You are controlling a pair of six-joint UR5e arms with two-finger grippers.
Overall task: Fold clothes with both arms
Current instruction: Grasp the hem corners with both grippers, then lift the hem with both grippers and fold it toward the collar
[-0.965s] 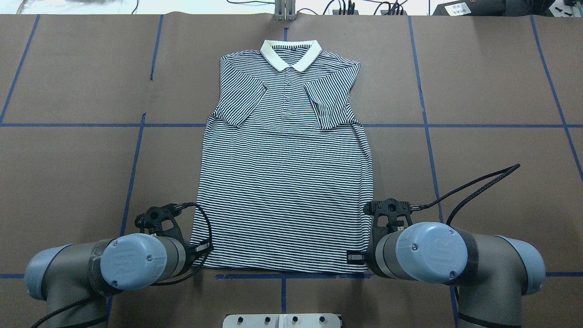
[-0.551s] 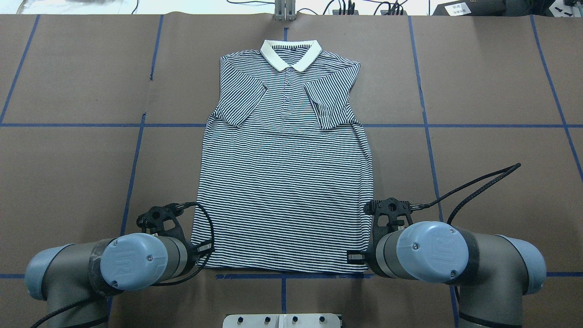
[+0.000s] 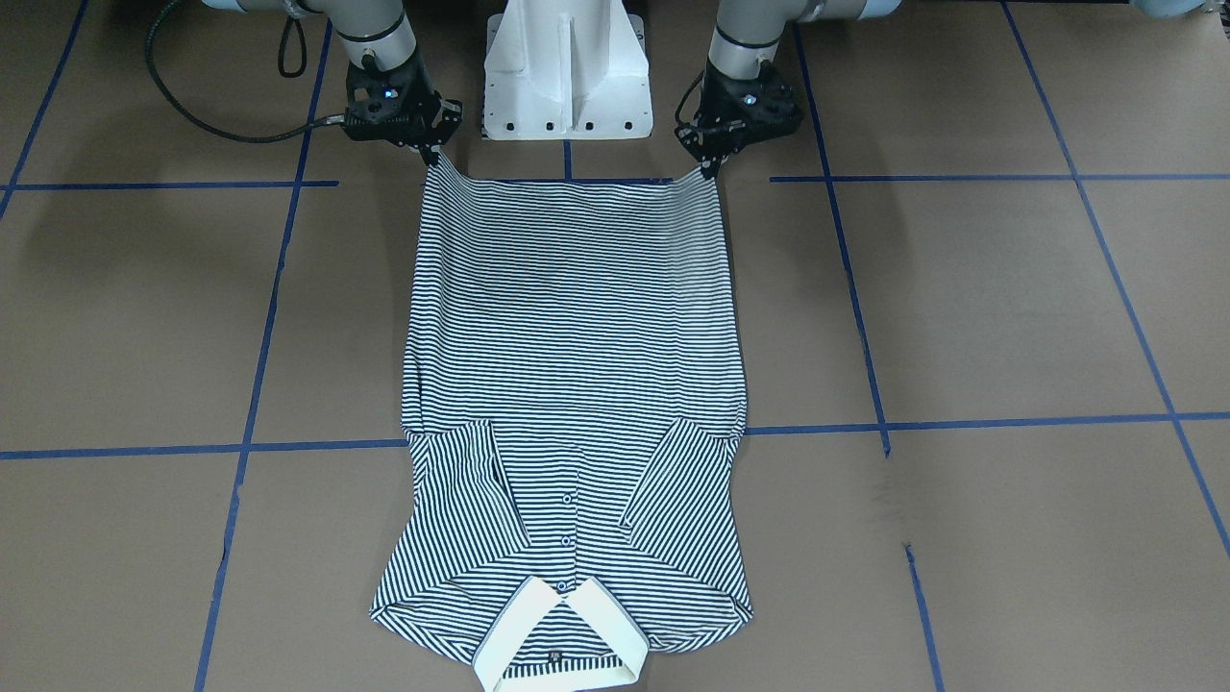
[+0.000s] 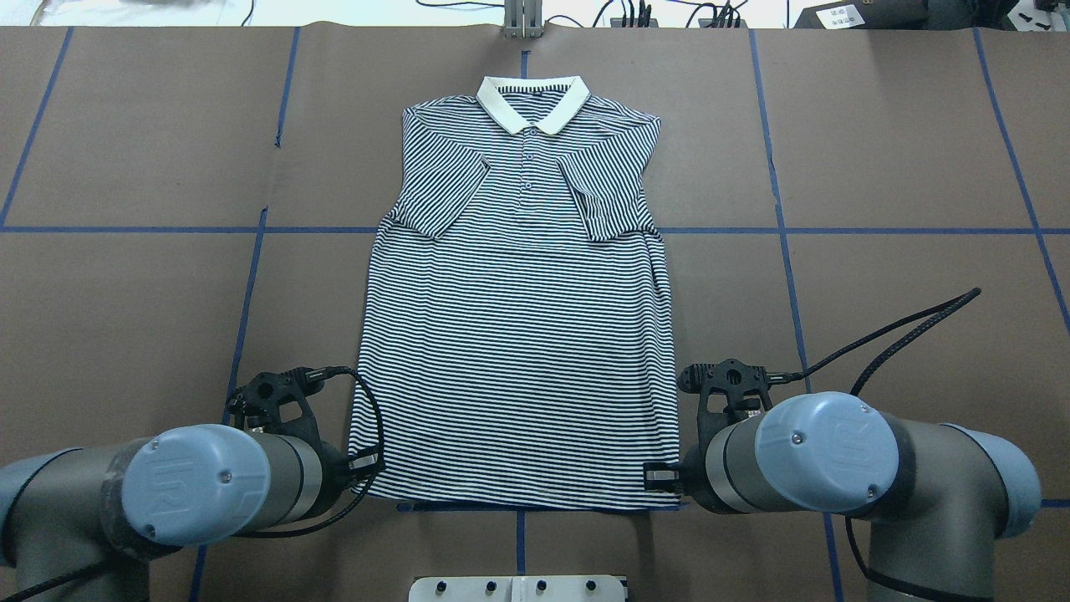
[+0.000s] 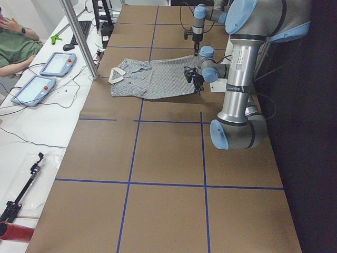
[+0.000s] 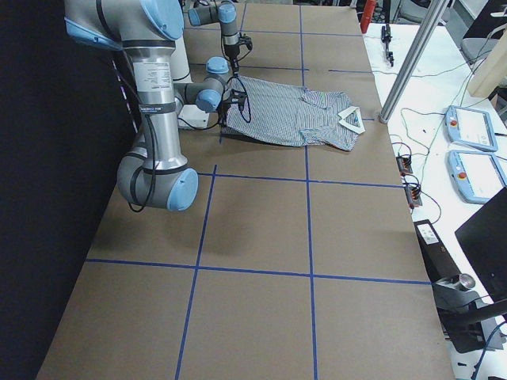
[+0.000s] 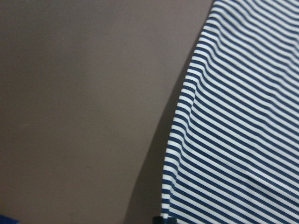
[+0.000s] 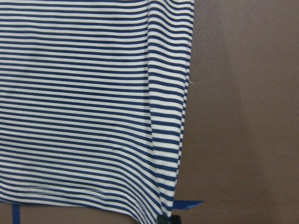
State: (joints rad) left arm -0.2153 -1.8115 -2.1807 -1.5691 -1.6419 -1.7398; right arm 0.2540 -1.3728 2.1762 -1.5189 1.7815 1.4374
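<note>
**Left claw** [image 3: 712,171]: the black fingers are seen pressed together on the corner of the bottom hem [image 3: 572,183] on the robot's left. The hem belongs to a navy-and-white striped short-sleeved polo shirt [image 4: 518,334].

**Right claw** [image 3: 433,160]: it is likewise clamped on the opposite hem corner. Each corner is drawn up into a small peak at the claw tips, and the hem sags slack between them.

**Wrist views:** in the left wrist view a dark fingertip [image 7: 162,219] is visible at the lower frame edge, at the side edge of the striped cloth. Brown surface is seen beside the cloth.

**Arms:** the silver-grey tubular left arm [image 4: 209,489] and right arm [image 4: 819,451], each with light blue joint caps, are held low at the robot's side of the bench. One is placed at each side of the hem. A white pedestal base [image 3: 567,67] is seen between them.

**Polo shirt:** it is laid front side up along the middle of the brown paper-covered bench [image 4: 125,318], which is marked with blue tape lines [image 4: 125,229]. In the side views the hem end is shown raised slightly, with a shadow cast beneath it. The rest of the polo shirt lies flat. The short sleeves [image 4: 439,188] are folded inward over the chest. The plain cream collar [image 4: 568,104] lies at the end far from the robot, with the small buttons in a row below it.
</note>
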